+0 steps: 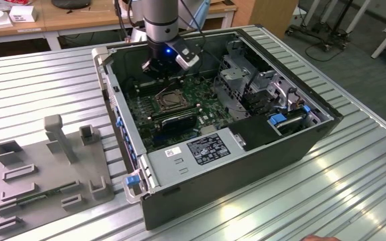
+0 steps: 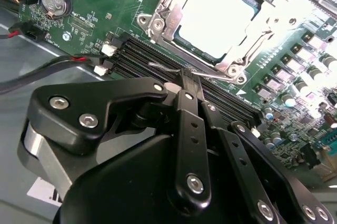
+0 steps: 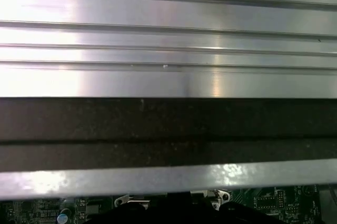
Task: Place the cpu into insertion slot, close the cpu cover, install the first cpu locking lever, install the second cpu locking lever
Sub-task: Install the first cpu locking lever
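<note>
In the second wrist view the cpu lies in the insertion slot, its pale face showing through the cut-out of the cpu cover, which lies flat over it. A thin wire locking lever runs along the socket's near side, beside the black memory slots. My gripper is shut, and its joined fingertips rest at this wire with nothing held between them. In the exterior view the gripper hangs inside the open computer case, just behind the socket.
The green motherboard lies in the black case on a ribbed metal table. A grey power supply box and a metal drive cage stand close to the socket. A grey fixture lies at the exterior view's left.
</note>
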Available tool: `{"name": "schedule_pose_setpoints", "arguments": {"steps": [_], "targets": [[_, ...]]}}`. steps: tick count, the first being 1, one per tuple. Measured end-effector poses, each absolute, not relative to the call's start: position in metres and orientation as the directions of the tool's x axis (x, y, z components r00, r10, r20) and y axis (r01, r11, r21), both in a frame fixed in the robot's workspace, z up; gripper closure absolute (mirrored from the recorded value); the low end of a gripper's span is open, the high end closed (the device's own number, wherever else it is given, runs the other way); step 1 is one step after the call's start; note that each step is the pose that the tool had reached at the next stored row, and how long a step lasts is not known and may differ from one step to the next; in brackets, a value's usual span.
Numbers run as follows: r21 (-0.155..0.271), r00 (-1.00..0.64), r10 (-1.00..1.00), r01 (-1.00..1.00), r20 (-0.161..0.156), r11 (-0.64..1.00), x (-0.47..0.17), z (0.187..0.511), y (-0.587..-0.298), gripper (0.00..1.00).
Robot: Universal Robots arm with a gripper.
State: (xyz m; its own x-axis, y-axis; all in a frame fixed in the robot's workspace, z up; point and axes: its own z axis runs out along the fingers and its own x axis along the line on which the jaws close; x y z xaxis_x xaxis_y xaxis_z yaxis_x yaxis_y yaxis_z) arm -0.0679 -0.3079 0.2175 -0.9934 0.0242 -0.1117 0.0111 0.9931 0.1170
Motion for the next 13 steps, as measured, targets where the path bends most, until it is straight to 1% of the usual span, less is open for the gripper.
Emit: {"name": "schedule_pose_setpoints", "arguments": {"steps": [13], "targets": [[0.117, -0.993, 0.024, 0.011, -0.112, 0.993, -0.0660, 0.2075, -0.3074, 0.89]]}}
